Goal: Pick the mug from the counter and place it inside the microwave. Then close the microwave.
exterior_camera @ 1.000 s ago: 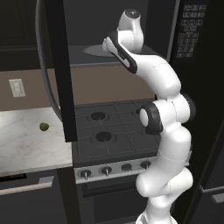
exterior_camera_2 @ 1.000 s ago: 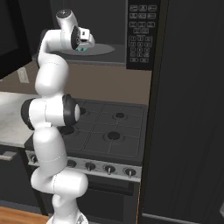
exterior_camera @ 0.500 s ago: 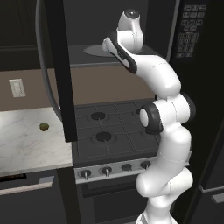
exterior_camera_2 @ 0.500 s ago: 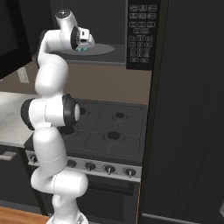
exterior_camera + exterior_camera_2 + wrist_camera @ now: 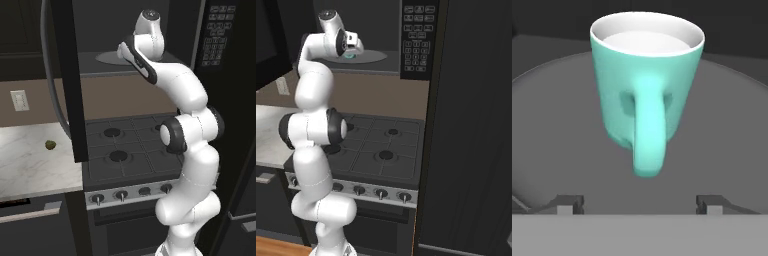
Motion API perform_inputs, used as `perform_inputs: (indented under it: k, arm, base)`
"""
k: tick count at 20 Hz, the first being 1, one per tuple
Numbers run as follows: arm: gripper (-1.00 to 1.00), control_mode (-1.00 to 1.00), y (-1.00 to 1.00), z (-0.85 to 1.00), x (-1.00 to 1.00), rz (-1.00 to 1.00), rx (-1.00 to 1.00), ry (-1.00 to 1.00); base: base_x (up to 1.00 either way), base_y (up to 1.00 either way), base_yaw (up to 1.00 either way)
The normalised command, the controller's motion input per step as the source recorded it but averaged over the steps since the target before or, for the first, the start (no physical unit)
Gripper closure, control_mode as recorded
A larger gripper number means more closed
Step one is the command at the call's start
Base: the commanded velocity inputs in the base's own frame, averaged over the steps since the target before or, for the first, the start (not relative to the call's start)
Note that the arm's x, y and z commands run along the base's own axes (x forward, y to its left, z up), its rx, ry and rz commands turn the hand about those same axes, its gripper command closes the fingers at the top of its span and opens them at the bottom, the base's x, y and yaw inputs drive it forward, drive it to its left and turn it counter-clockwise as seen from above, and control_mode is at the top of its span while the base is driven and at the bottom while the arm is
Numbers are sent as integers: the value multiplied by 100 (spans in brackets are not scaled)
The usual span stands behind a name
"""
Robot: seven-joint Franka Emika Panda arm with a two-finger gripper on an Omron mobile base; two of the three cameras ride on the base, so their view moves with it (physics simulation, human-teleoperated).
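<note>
Bench (image 5: 30,165): an olive lump (image 5: 50,145) is being carried, well clear of the edge.
Door (image 5: 70,80): is being held wide open.
Mug (image 5: 647,85): is being borne upright by the turntable (image 5: 557,145) inside the microwave (image 5: 416,40).
Fingers (image 5: 569,204): are being kept spread, mug untouched, room either side.

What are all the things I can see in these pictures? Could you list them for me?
mug: one, teal with a white inside, upright on the turntable, handle toward the hand camera
turntable: one, round, grey, inside the microwave
microwave: one, black, above the stove, keypad on its right side
microwave door: one, dark, swung open to the left
stovetop: one, black gas burners, row of knobs along its front
counter: one, white-grey marble, left of the stove
small lump: one, olive-brown, on the counter
wall outlet: one, pale, above the counter
arm: one, white with dark joints, reaching into the microwave
gripper: one, dark fingertips spread apart, just short of the mug
</note>
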Motion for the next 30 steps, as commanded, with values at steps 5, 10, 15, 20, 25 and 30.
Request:
perform_inputs:
  k: [5, 10, 15, 20, 25, 30]
  arm:
    - [-100, -100, -5, 0, -57, 0, 0, -1]
    - [-100, -100, -12, 0, -80, 0, 0, -6]
    - [-100, -100, -20, 0, -92, 0, 1, -10]
    - [-100, -100, -20, 0, -90, 0, 1, -11]
    - [-100, -100, -14, 0, -85, 0, 0, -11]
    - [-100, -100, -1, 1, -65, 0, 0, -6]
  base:
    - [0, 0, 0]
    - [0, 0, 0]
    - [0, 0, 0]
    - [0, 0, 0]
    - [0, 0, 0]
    - [0, 0, 0]
